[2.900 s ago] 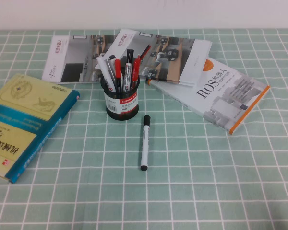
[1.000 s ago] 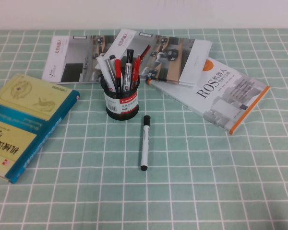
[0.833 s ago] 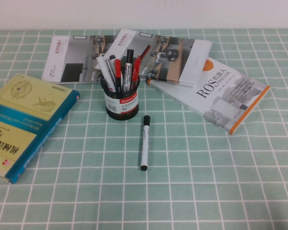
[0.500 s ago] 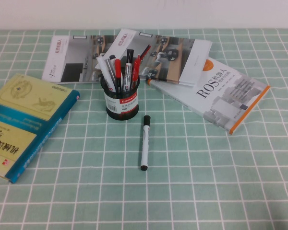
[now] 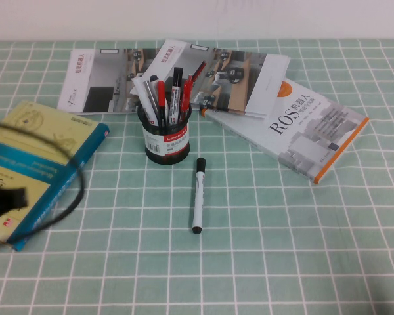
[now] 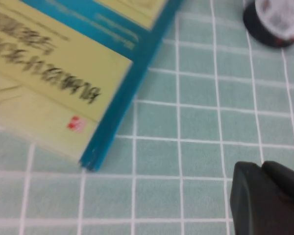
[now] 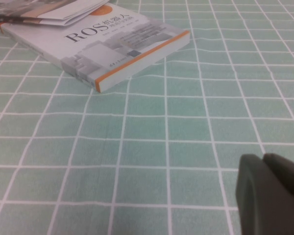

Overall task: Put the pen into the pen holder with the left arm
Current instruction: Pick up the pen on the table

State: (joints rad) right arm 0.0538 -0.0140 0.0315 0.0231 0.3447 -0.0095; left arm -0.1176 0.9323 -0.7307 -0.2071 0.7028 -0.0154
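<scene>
The pen (image 5: 197,195), white with a black cap, lies flat on the checked cloth just in front and to the right of the pen holder (image 5: 166,138). The black mesh holder stands upright with several other pens in it, and its base shows in the left wrist view (image 6: 272,19). The left arm (image 5: 3,197) enters the high view at the left edge, a blurred black shape with a cable loop over the yellow book. My left gripper (image 6: 261,166) hangs shut and empty above the cloth near that book's corner, far from the pen. My right gripper (image 7: 263,157) is shut and empty over bare cloth.
A yellow and teal book (image 5: 33,164) lies at the left and also shows in the left wrist view (image 6: 63,73). Two grey booklets (image 5: 184,75) lie behind the holder. A white ROS book (image 5: 302,128) lies at the right and shows in the right wrist view (image 7: 108,46).
The left arm has come into the high view from the left edge, over the yellow book. The pen, the holder and the books have not moved.
</scene>
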